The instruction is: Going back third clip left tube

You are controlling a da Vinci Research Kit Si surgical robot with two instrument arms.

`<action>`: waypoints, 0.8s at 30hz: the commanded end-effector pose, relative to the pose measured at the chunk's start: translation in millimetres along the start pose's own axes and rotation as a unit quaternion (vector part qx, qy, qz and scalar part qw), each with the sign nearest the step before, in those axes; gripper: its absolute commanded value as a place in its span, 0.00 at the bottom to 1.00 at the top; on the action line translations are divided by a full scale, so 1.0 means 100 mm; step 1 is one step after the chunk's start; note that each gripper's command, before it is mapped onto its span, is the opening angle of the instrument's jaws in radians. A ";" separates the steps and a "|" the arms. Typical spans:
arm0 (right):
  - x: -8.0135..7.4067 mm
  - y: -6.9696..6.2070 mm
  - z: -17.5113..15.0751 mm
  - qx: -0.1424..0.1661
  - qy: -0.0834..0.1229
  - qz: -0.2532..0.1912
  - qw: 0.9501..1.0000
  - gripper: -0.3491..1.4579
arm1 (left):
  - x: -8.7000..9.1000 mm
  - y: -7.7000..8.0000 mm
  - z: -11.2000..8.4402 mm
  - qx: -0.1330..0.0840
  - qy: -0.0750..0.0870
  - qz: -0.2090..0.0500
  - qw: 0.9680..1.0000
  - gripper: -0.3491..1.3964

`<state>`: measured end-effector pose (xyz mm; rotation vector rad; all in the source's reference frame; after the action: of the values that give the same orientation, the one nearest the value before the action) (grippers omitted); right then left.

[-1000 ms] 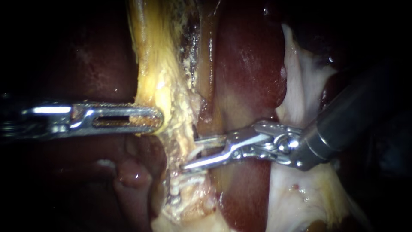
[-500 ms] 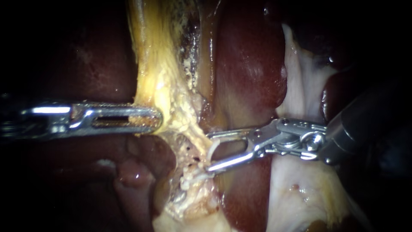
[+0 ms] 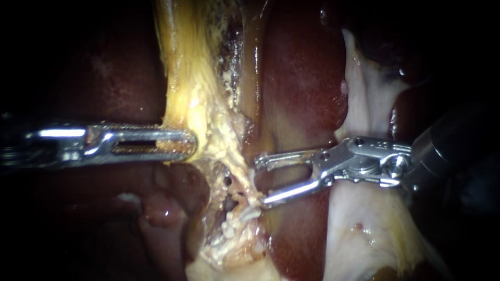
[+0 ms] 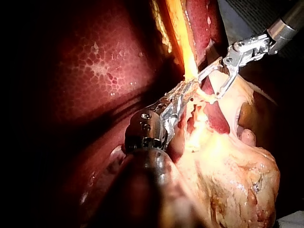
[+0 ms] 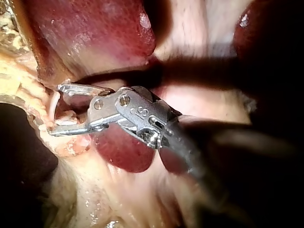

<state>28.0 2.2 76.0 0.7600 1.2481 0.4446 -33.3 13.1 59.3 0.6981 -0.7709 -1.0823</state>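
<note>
The left instrument (image 3: 190, 143) enters level from the left. Its slotted jaws are clamped on the edge of the yellow tissue band (image 3: 195, 99), which is left of the tube (image 3: 237, 179). In the left wrist view the same jaws (image 4: 187, 89) grip this band where it narrows, with the honeycomb-patterned liver (image 4: 95, 71) beside the shaft.

The tube runs downward out of the crumbly yellow-white tissue at the foot of the band. It is thin and pale, with dark pits along it. Which of the task's tubes it is cannot be told.

A white ribbed clip (image 3: 249, 212) sits across the lower part of the tube. More white ribbed pieces (image 3: 227, 229) lie just below and left of it; whether these are also clips cannot be told.

The right instrument (image 3: 260, 181) enters from the right, and its jaws stand apart with a clear gap between them. Both tips stop at the right side of the tube, and the lower tip is just above the clip. A thin pale curved strand (image 3: 253, 179) crosses the gap near the tips; what it is cannot be told. The right wrist view shows the same spread jaws (image 5: 54, 110) facing the yellow tissue.

Right of the tube, dark red liver (image 3: 307, 78) lies behind the jaws. Whitish tissue (image 3: 359, 234) lies under the shaft.
</note>
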 end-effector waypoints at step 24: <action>-0.003 -0.007 0.029 0.015 0.005 -0.054 0.998 0.52 | 0.001 0.000 0.000 0.000 0.000 0.000 1.000 0.00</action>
<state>30.7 0.5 75.9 0.7058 1.3068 0.3285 -33.3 13.0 59.3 0.6974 -0.7706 -1.0835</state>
